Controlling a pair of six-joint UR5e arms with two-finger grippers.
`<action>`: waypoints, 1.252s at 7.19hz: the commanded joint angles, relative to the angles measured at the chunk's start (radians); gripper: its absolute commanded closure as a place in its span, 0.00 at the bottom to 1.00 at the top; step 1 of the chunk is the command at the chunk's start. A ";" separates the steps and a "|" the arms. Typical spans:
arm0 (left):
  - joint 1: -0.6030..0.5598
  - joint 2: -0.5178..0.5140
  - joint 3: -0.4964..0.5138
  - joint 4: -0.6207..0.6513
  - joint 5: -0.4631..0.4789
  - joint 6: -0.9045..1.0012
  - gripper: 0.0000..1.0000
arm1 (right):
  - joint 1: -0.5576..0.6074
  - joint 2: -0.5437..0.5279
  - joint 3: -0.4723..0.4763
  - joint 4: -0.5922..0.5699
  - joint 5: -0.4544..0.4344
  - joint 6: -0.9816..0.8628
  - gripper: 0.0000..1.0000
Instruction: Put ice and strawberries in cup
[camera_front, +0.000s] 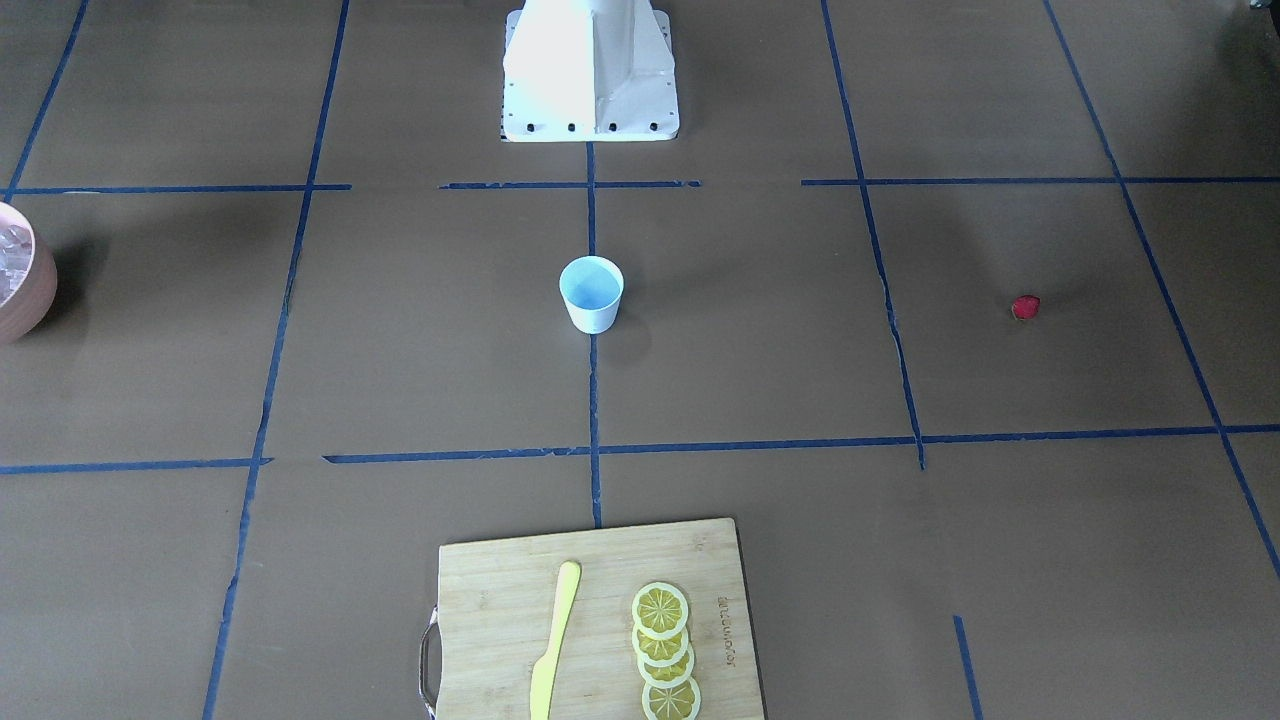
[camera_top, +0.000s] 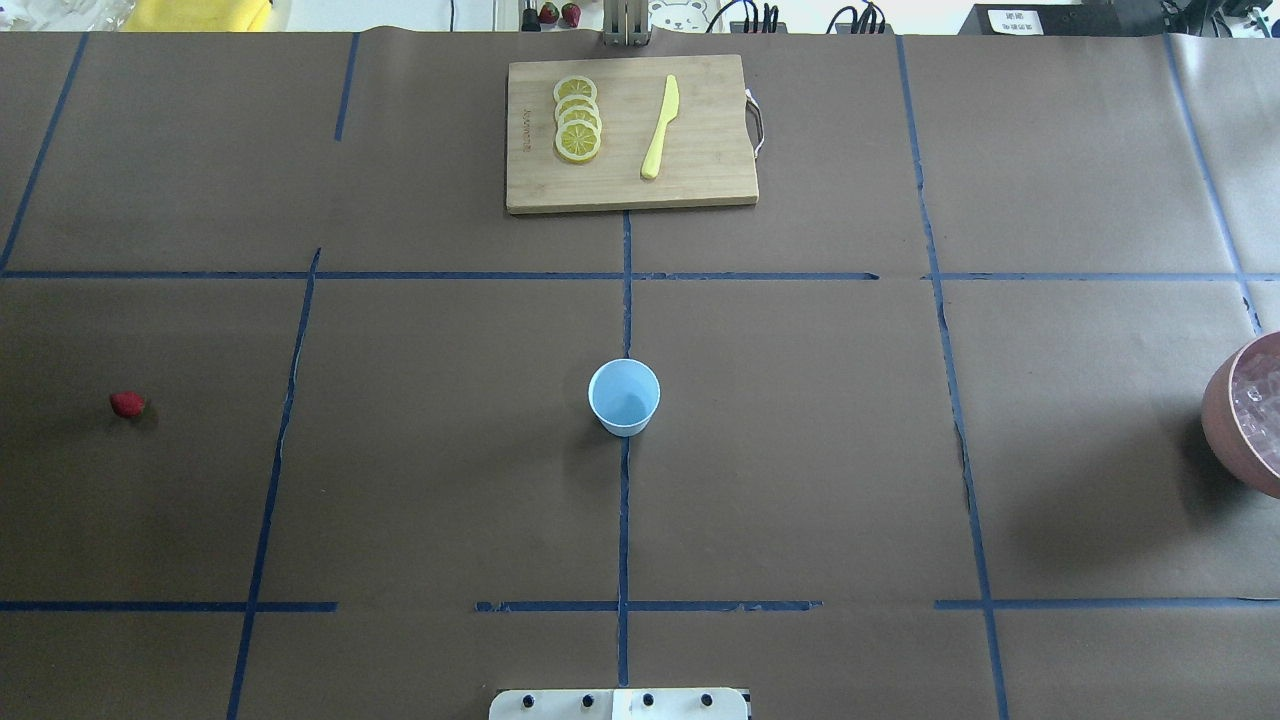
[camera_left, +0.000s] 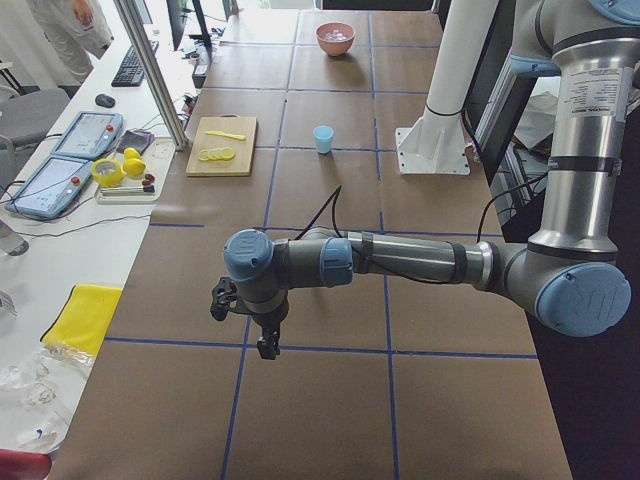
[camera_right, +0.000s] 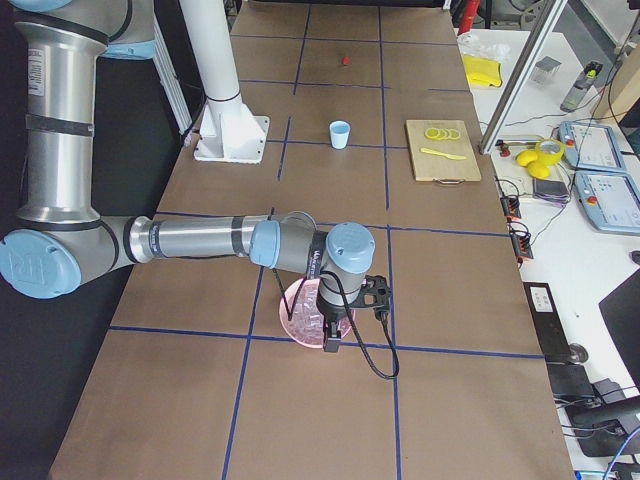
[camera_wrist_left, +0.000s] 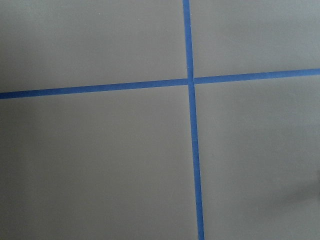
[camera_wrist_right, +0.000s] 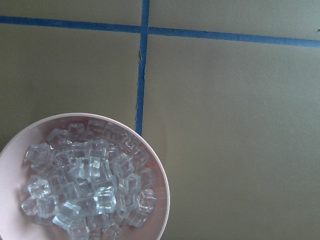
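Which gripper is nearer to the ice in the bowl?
Right. The right gripper hangs over the bowl holding the ice; the left gripper is at the other end of the table.

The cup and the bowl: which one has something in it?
The pinkish bowl, heaped with clear ice cubes. The small white cup at the table's middle shows only its bare pale-blue inside.

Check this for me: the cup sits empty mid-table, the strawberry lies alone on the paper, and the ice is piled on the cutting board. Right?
Not quite. The ice is piled in the pinkish bowl, as the right wrist view shows; the cutting board holds lemon slices and a knife. The cup is empty and the strawberry lies alone.
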 joint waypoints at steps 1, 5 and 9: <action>-0.001 0.002 0.004 0.006 -0.002 0.005 0.00 | 0.000 -0.002 0.001 0.004 0.001 0.001 0.00; 0.000 0.009 -0.002 0.007 0.012 -0.001 0.00 | 0.000 -0.005 -0.001 0.004 0.001 0.001 0.00; 0.000 0.020 0.001 -0.002 0.009 -0.001 0.00 | 0.000 -0.008 0.001 0.002 0.004 0.003 0.00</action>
